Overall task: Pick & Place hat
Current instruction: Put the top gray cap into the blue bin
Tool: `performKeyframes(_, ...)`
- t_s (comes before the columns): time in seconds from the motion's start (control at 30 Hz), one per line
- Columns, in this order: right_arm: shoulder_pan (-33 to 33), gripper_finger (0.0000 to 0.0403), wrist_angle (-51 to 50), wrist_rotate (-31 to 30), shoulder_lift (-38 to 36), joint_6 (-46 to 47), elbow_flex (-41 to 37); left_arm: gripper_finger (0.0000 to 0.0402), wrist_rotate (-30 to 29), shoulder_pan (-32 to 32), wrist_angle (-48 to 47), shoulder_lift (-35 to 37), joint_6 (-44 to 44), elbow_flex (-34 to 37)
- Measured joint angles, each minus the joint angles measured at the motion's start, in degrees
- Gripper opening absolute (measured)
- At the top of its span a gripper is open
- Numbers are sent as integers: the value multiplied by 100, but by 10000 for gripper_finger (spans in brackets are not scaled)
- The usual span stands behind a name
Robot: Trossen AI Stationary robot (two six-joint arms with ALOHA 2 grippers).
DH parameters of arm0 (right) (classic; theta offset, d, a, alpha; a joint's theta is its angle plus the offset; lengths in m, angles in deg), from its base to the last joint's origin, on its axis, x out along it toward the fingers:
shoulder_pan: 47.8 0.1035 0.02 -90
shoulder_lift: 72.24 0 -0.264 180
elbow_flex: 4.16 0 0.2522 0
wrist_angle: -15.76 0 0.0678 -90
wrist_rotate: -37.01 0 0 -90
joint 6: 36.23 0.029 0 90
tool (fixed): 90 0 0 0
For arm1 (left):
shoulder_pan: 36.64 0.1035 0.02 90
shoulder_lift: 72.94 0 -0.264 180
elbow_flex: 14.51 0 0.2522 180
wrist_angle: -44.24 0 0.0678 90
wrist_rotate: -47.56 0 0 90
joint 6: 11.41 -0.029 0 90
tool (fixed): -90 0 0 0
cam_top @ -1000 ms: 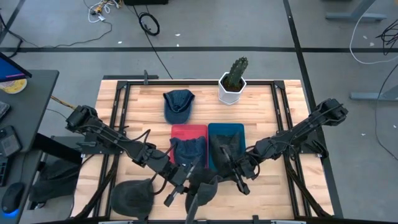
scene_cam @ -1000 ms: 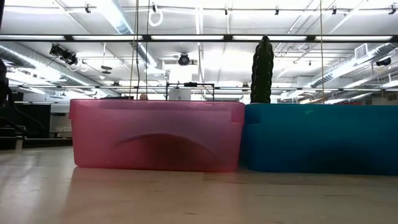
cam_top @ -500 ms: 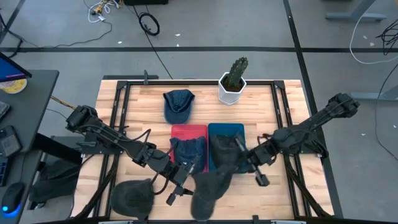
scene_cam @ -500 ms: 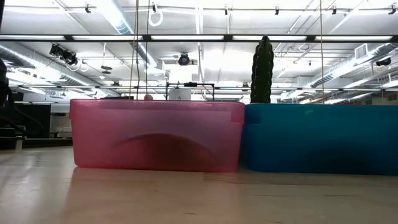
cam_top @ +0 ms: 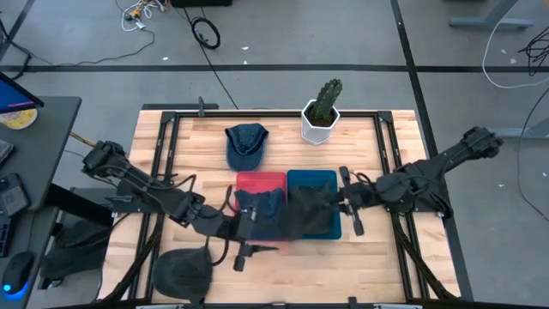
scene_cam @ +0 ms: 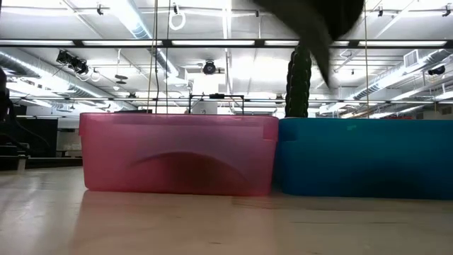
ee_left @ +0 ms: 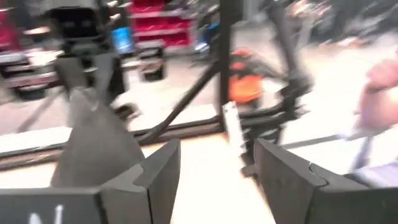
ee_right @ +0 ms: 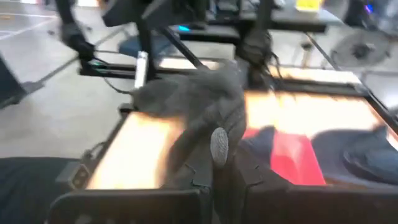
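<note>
A dark grey hat [cam_top: 307, 216] hangs over the blue bin [cam_top: 319, 178], and my right gripper [cam_top: 339, 208] is shut on it. In the low view its lower part [scene_cam: 320, 20] shows above the bin's rim [scene_cam: 364, 122]. My left gripper [cam_top: 244, 247] stands open near the red bin's [cam_top: 260, 180] near end, with nothing between its fingers [ee_left: 163, 171]. A blue denim hat [cam_top: 260, 204] lies in the red bin. A second denim hat [cam_top: 246, 144] lies on the table farther back. My right gripper pinches a bunched part of the grey hat's cloth [ee_right: 217, 140] between its two fingers. Which part of the hat this is I cannot tell. The fingers come about level from the table's right. The hat is lifted clear and droops beside the fingers over the blue bin.
A cactus in a white pot [cam_top: 321, 113] stands behind the bins. A dark hat [cam_top: 183, 273] lies at the near left of the table. Bare wood shows along the near edge [cam_top: 343, 270] and at the far left [cam_top: 184, 142].
My right gripper has drawn back toward the table's right and far side, carrying the grey hat from the near edge up over the blue bin. The hat has come away from my left gripper, which has stayed near the red bin's near end.
</note>
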Motion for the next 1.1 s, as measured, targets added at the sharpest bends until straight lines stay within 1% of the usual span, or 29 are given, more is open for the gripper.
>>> performKeyframes(0.17,-205,14,-299,-45,9,363,0,190,-986,-226,-736,234,-15,0)
performKeyframes(0.3,-327,14,-658,89,9,645,0,181,-1538,-458,-829,352,-20,0)
performKeyframes(0.4,-456,14,-901,384,9,902,0,177,-1614,-560,-832,367,-20,0)
performKeyframes(0.53,-545,14,-1143,796,9,939,0,177,-1627,-648,-833,367,-22,0)
performKeyframes(0.73,-647,14,-1591,828,-8,887,0,177,-1629,-643,-829,367,-66,0)
performKeyframes(1.0,-653,14,-2504,871,-8,247,0,177,-1765,-639,-824,367,-166,0)
performKeyframes(1.1,-653,14,-2638,649,-8,-71,0,177,-1776,-639,-824,367,-166,0)
